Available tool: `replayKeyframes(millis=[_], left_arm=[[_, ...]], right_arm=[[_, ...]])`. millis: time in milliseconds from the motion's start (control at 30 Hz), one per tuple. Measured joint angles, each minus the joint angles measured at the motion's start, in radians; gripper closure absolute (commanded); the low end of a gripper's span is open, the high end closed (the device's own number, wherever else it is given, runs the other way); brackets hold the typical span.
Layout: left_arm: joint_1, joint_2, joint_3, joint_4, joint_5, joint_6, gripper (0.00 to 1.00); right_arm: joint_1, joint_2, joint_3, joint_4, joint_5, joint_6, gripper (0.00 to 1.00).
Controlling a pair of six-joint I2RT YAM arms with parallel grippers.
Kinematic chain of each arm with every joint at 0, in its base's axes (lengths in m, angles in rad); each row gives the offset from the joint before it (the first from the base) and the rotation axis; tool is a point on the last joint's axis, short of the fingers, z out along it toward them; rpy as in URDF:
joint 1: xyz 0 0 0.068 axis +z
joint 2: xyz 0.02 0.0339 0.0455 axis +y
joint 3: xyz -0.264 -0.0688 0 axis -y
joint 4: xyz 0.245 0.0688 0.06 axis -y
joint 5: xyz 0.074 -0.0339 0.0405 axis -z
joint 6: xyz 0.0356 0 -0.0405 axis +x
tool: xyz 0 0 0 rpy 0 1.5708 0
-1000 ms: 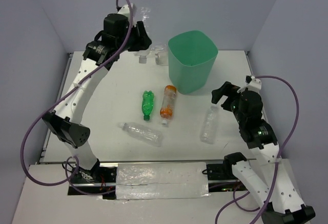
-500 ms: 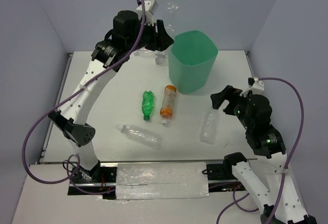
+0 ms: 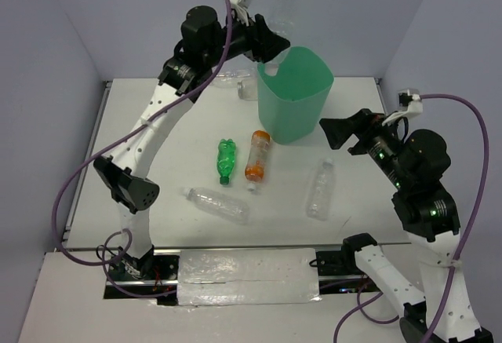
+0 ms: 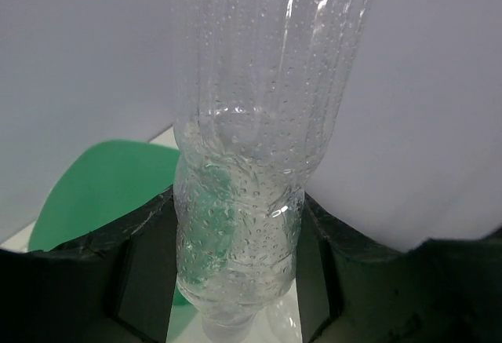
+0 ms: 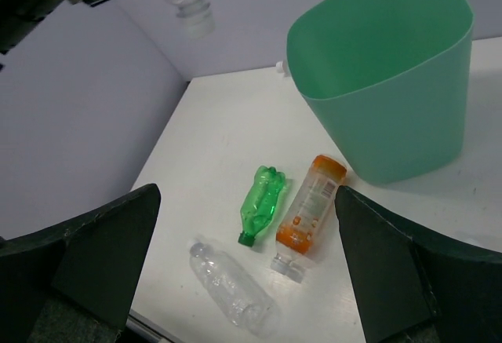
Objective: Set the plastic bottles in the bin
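Since half a second ago, the left claw [image 3: 274,42] has carried its clear, droplet-speckled plastic bottle [image 3: 289,4] higher and rightward. We see it clamped between both fingers [image 4: 145,268], neck down, high beside the far-left corner of the tall mint-green plastic bin [image 3: 294,115]. Whether it is over the opening we cannot tell.

The right claw [image 3: 343,129] has risen and drawn back from the clear bottle at the right [image 3: 320,190]; its jaws stand wide apart around nothing. The small green bottle [image 3: 226,160], the clear bottle with orange ends [image 3: 257,157] and the long clear bottle [image 3: 218,204] lie where they did, in front of the bin.

The left wrist view cuts off the held bottle's top and cap. More clear bottles at the far edge [image 3: 246,90] are partly hidden behind the left arm. The orange-ended bottle's label is too small for us to read.
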Motion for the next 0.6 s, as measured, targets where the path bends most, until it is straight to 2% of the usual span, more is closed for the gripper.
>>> replayKeyframes(millis=[367, 500, 567, 600], left_arm=[[0.000, 0.318, 0.070, 0.467, 0.043, -0.101, 0.49], [0.001, 0.399, 0.072, 0.566, 0.042, -0.123, 0.48], [0.006, 0.430, 0.072, 0.596, 0.042, -0.129, 0.40], [0.007, 0.443, 0.072, 0.607, 0.043, -0.142, 0.28]], right_arm=[[0.000, -0.258, -0.106, -0.069, 0.103, 0.033, 0.00], [0.000, -0.306, -0.108, -0.119, 0.147, 0.033, 0.00], [0.000, -0.314, -0.117, -0.139, 0.165, 0.033, 0.00], [0.000, -0.315, -0.123, -0.150, 0.175, 0.033, 0.00]])
